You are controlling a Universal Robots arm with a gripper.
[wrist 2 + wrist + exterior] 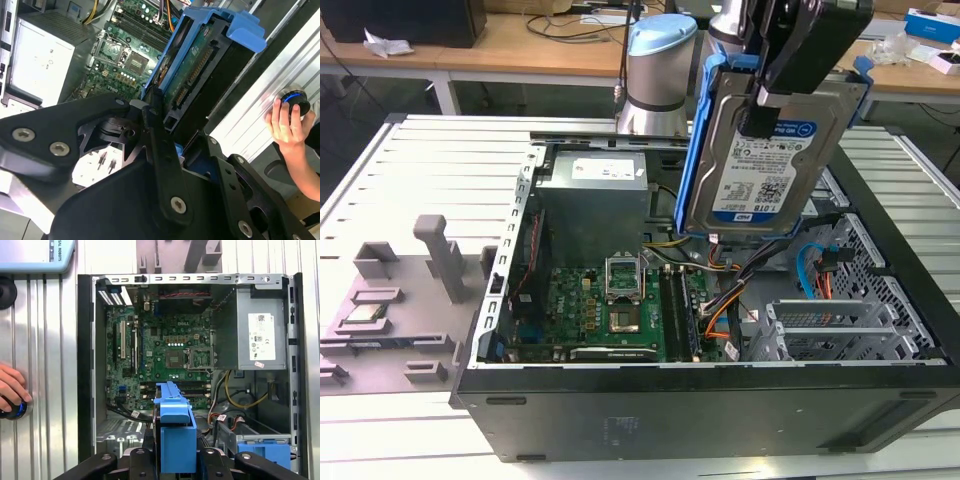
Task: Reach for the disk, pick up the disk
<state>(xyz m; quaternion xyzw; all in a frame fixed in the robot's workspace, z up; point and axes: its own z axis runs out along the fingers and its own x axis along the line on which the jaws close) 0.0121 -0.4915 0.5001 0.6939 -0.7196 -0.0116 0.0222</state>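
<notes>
Gripper: the black gripper (pixel 765 95) is clamped on the disk's upper edge — its fingers pinch the drive from both sides in the exterior view, and in both wrist views the black linkages close in around the blue carrier.

Disk: the disk (pixel 765 150) hangs in the air above the open computer case (pixel 720 400), clear of everything inside it. It is tilted, its silver face and blue-and-white label turned toward the exterior view, with the blue side rails (pixel 695 140) framing it. In the second wrist view its connector edge and green circuit board (pixel 192 75) show inside the blue frame; in the first wrist view the blue carrier (pixel 175 432) stands edge-on between the gripper's linkages.

Case: lying on its side on the ribbed metal table (pixel 430 180), lid off, motherboard (pixel 165 355) and grey power supply (pixel 260 337) exposed.

Grey fixture: 1 block (pixel 445 255) stands on the table at the exterior view's left, right beside the case.

Person: a hand (pixel 287 122) rests on a round blue-ringed button (pixel 295 100) at the table's edge — beside the case, not touching it.
</notes>
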